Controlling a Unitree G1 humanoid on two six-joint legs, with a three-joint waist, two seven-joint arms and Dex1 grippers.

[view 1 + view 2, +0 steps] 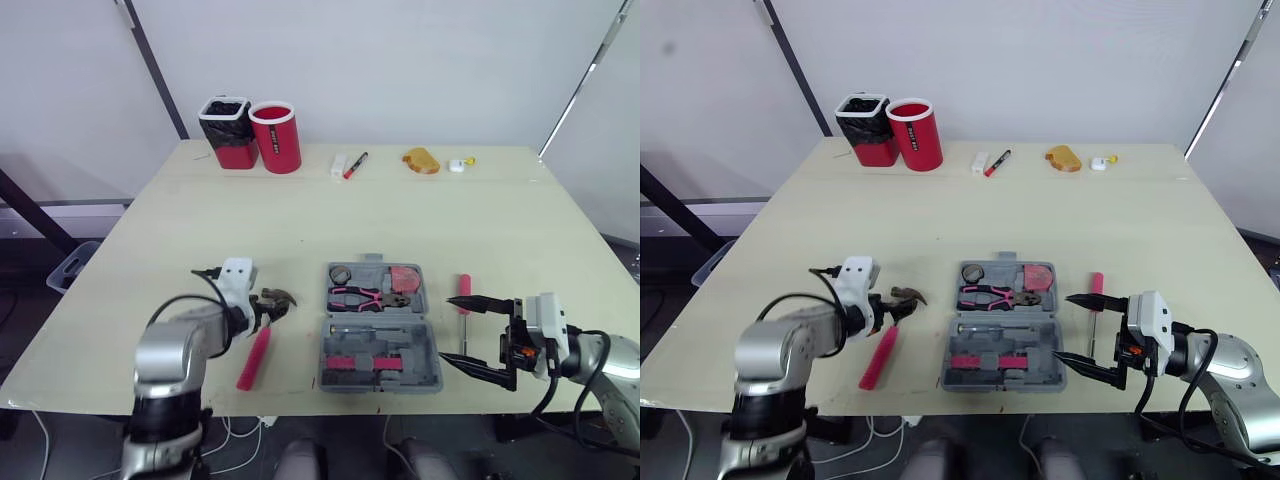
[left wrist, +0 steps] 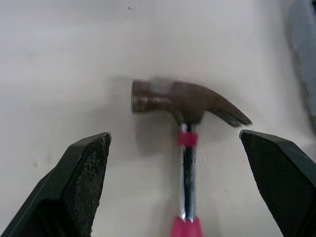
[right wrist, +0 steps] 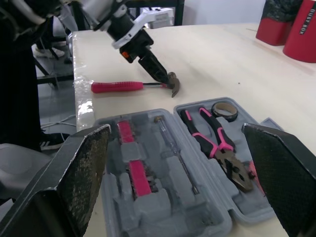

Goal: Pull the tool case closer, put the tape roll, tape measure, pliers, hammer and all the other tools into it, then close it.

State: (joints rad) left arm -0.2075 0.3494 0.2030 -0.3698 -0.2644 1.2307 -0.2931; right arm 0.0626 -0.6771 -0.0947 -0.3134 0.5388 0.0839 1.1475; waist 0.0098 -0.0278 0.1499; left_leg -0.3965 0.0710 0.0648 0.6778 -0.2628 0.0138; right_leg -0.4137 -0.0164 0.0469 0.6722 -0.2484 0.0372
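Observation:
The grey tool case (image 1: pixel 381 368) lies open near the table's front edge. In it are pink-handled pliers (image 1: pixel 364 297), a tape roll (image 1: pixel 340 272), a red tape measure (image 1: pixel 405 277) and a slim screwdriver (image 1: pixel 352 329). A hammer (image 1: pixel 256 354) with a pink handle lies left of the case, its brown head (image 2: pixel 185 101) pointing away from me. My left gripper (image 1: pixel 272 305) hangs open just over that head, fingers (image 2: pixel 86 165) either side without touching. My right gripper (image 1: pixel 447 330) stands open at the case's right edge. A pink screwdriver (image 1: pixel 464 293) lies on the table just beyond it.
At the table's back left stand a red cup (image 1: pixel 276 137) and a red bin with a black liner (image 1: pixel 228 132). A white marker and red pen (image 1: pixel 350 165), an orange object (image 1: pixel 421 160) and a small white item (image 1: pixel 457 165) lie along the back.

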